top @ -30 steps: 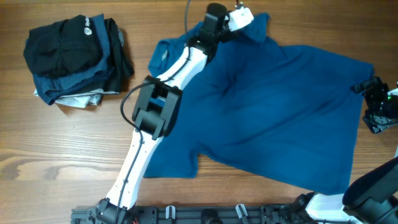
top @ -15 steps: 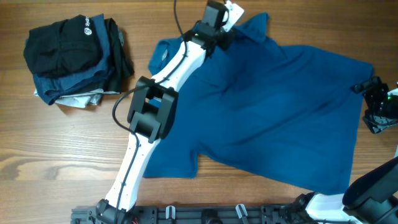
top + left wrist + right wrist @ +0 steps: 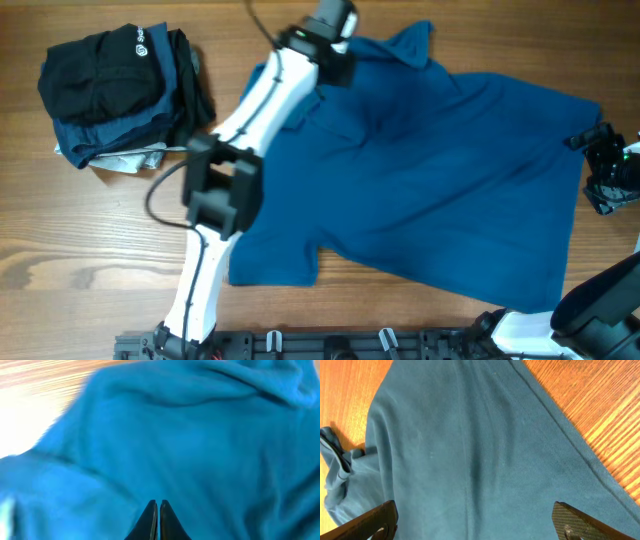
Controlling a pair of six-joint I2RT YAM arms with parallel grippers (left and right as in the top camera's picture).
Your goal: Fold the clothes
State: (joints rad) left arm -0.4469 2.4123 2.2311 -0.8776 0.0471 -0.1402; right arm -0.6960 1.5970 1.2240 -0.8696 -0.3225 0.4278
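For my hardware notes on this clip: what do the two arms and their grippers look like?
The left arm has white links, boxy black joint housings and a loose black cable; the left gripper has thin black tapering fingers. The right arm shows black and white; the right gripper has broad dark fingers.

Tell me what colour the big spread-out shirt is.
The polo shirt is plain medium blue, clearest in the overhead view.

The left arm [image 3: 265, 95] is extended far forward, the left gripper [image 3: 157, 512] pressed closed; the right gripper [image 3: 475, 522] is spread wide.
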